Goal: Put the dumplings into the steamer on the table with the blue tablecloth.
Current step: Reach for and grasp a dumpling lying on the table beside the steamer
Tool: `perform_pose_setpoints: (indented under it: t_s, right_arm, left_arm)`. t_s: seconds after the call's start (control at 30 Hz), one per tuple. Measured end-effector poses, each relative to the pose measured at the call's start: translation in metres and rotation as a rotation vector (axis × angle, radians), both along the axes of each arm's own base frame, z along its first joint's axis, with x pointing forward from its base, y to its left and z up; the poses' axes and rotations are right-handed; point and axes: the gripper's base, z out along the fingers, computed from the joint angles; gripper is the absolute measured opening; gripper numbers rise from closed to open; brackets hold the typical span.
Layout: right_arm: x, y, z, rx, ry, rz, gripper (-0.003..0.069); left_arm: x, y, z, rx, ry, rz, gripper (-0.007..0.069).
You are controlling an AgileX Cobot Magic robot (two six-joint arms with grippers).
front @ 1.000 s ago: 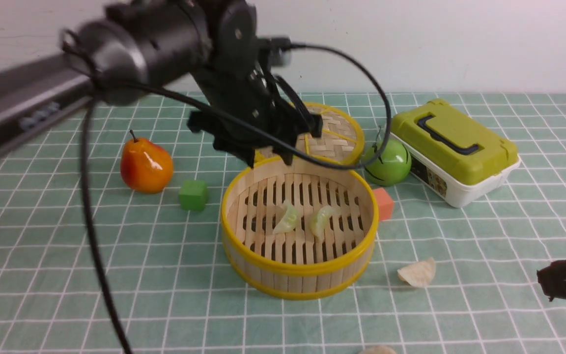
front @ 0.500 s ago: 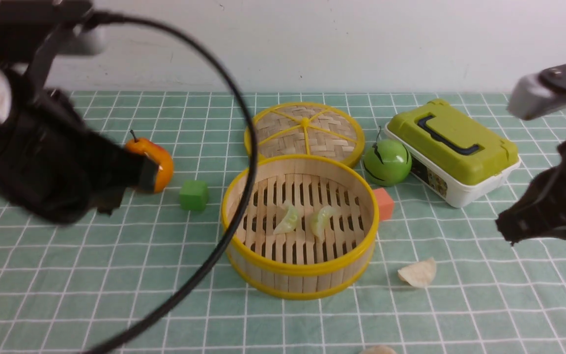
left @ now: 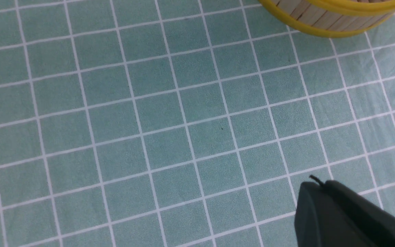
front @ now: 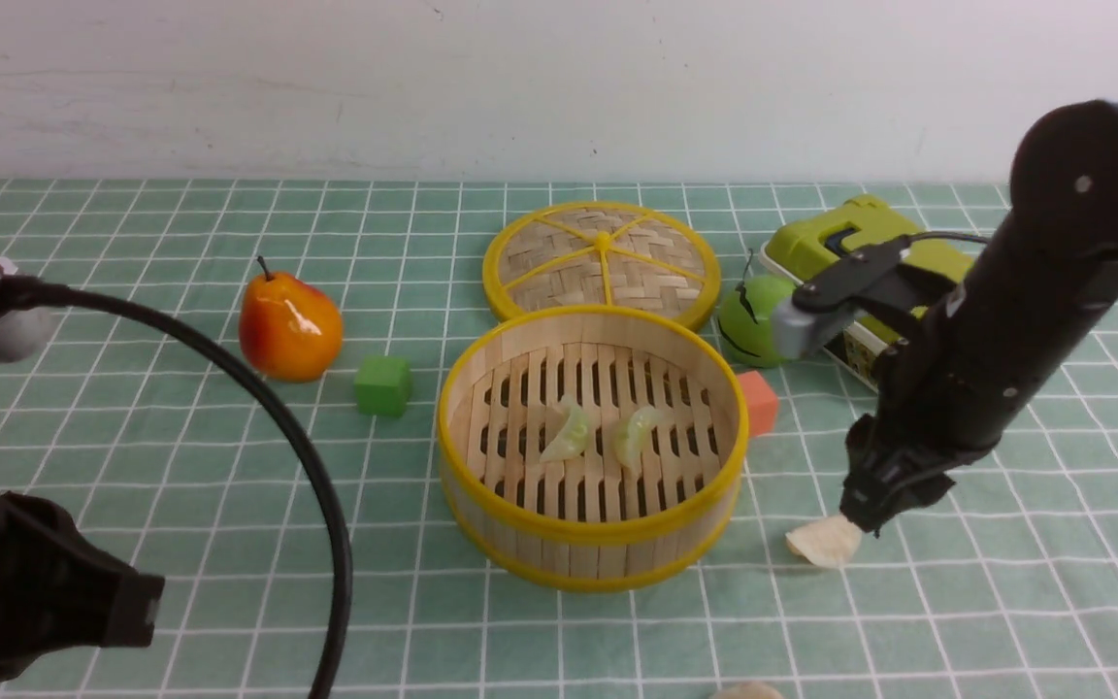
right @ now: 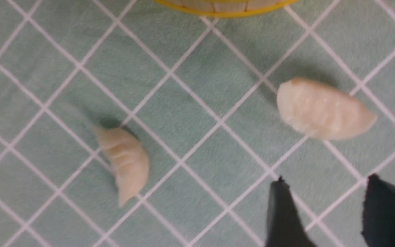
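Note:
The steamer [front: 598,532] stands mid-table on the blue tablecloth [front: 132,466], with two pale green dumplings [front: 567,432] [front: 637,434] lying on its slats. A cream dumpling [front: 823,542] lies on the cloth just right of it, and another [front: 745,691] shows at the front edge. My right gripper [front: 860,515] hovers right over the nearer cream dumpling [right: 322,109]. This right gripper [right: 324,180] is open and empty; the other cream dumpling [right: 125,163] lies further off. My left gripper [front: 137,607] hovers at the front left. The left gripper [left: 315,183] is shut on nothing, with the steamer's wall [left: 331,20] far off.
Behind the steamer lies its woven lid [front: 602,260]. A pear [front: 289,328] and a green cube [front: 383,384] are to the left. A green apple [front: 753,325], an orange cube [front: 759,401] and a green-lidded box [front: 850,248] are to the right. The left arm's cable [front: 316,505] arches over the front left.
My left arm has pulled back from over the steamer to the front left and shut. My right arm has swung in from the right to just above the cream dumpling, jaws now apart.

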Motion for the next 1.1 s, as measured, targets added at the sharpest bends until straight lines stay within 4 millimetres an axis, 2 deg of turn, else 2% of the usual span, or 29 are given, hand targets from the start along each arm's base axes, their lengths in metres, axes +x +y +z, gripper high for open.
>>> perform_pose_setpoints:
  t_s: [0.13, 0.2, 0.27, 0.3, 0.43, 0.53, 0.63, 0.67, 0.7, 0.77, 0.93, 1.0, 1.1]
  right_arm:
    - [0.013, 0.003, -0.019, -0.035, -0.065, 0.190, 0.0563]
    - [0.017, 0.005, -0.027, -0.040, -0.080, 0.262, 0.0607]
    - [0.020, 0.007, -0.037, -0.041, -0.086, 0.315, 0.0619]
    - [0.021, 0.007, -0.037, -0.042, -0.089, 0.318, 0.0619]
    - [0.028, 0.008, -0.058, -0.069, -0.075, 0.354, 0.0566]
    - [0.032, 0.007, -0.072, -0.095, -0.067, 0.364, 0.0494]
    - [0.034, 0.007, -0.078, -0.105, -0.063, 0.362, 0.0388]
    - [0.034, 0.007, -0.078, -0.105, -0.064, 0.361, 0.0388]
    - [0.035, 0.007, -0.078, -0.103, -0.067, 0.349, 0.0334]
    - [0.035, 0.007, -0.077, -0.101, -0.067, 0.334, 0.0311]
    - [0.036, 0.007, -0.071, -0.102, -0.037, 0.315, 0.0302]
    - [0.037, 0.007, -0.054, -0.102, -0.029, 0.285, 0.0302]
    - [0.042, 0.013, -0.011, -0.079, -0.064, 0.211, 0.0302]
  left_arm:
    - [0.000, 0.000, 0.000, 0.009, -0.004, -0.018, -0.0014]
    - [0.000, 0.000, 0.000, 0.015, -0.007, -0.027, -0.0014]
    - [0.000, 0.000, 0.000, 0.017, -0.008, -0.030, -0.0014]
    - [0.000, 0.000, 0.000, 0.017, -0.008, -0.030, -0.0014]
    - [0.000, 0.000, 0.000, 0.018, -0.007, -0.031, -0.0014]
    - [0.000, 0.000, 0.000, 0.018, -0.008, -0.032, -0.0014]
    - [0.000, 0.000, 0.000, 0.018, -0.008, -0.032, -0.0014]
    - [0.000, 0.000, 0.000, 0.018, -0.008, -0.032, -0.0014]
    - [0.000, 0.000, 0.000, 0.018, -0.008, -0.032, -0.0014]
    - [0.000, 0.000, 0.000, 0.019, -0.007, -0.032, -0.0014]
    - [0.000, 0.000, 0.000, 0.020, -0.005, -0.032, -0.0014]
    - [-0.001, 0.000, -0.001, 0.024, 0.002, -0.031, -0.0014]
    - [-0.001, 0.000, -0.001, 0.027, 0.007, -0.032, -0.0014]
